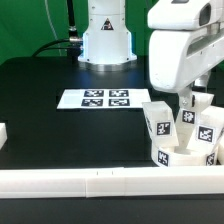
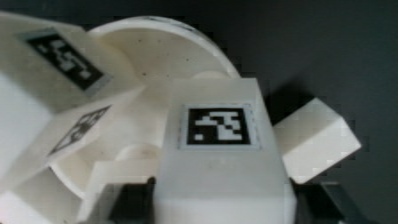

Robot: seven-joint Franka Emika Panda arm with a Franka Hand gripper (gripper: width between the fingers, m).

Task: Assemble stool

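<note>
On the black matte tabletop (image 1: 40, 100), toward the exterior view's right and close to the long white border rail (image 1: 60, 181), the white robot arm (image 1: 180, 45) reaches down over the stool kit. Farther back lies the flat white marker board (image 1: 97, 98) with its printed tags, well apart from the work.

Largest of the kit is the thick round white plastic seat disc (image 1: 178, 157), smooth and slightly glossy, tagged on its rim; in the wrist view its curved edge (image 2: 169, 45) shows behind the legs. Standing on it are stubby white block legs, square-faced and hard-edged: one tagged leg (image 1: 157, 120) toward the exterior view's left, and another tagged leg (image 1: 206, 128) right under the wrist.

The gripper (image 1: 197, 100) sits directly over that second leg (image 2: 222, 135), whose long axis appears to run roughly upright, in line with the fingers. The dark fingertips (image 2: 134, 197) flank the block's end, seemingly pinching it, though contact is partly hidden. Judging from this, the coming move depends on that leg staying in line with its socket below.
</note>
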